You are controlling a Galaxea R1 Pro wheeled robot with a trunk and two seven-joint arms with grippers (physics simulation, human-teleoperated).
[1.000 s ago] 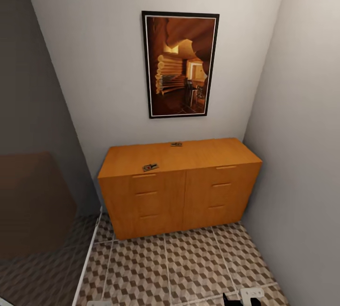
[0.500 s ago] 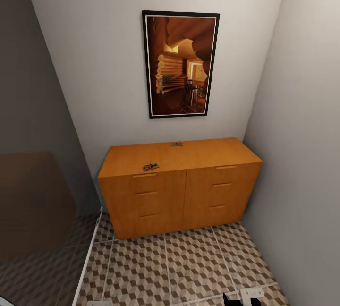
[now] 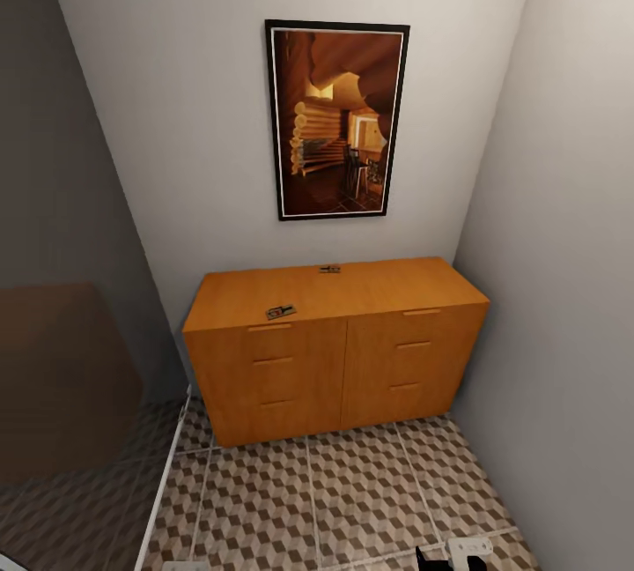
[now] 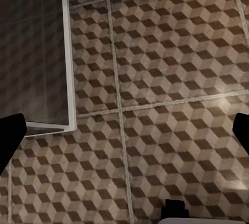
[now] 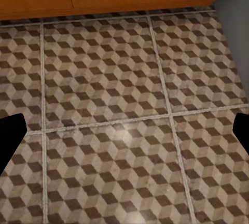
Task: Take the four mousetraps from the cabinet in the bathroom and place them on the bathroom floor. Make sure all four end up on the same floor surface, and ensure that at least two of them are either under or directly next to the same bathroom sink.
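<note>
On cabinet (image 3: 352, 289): two mousetraps (image 3: 280, 312); drawers shut.

Free room and obstacles. Ahead of the grippers, open bathroom floor (image 3: 352, 500) runs to the cabinet (image 3: 335, 368) — its front closes the far end. A grey wall (image 3: 563, 289) bounds the right; a glass panel (image 3: 62, 377) on a white sill (image 4: 65, 53) bounds the left. The cabinet top carries two mousetraps (image 3: 280, 312) — elsewhere bare.
</note>
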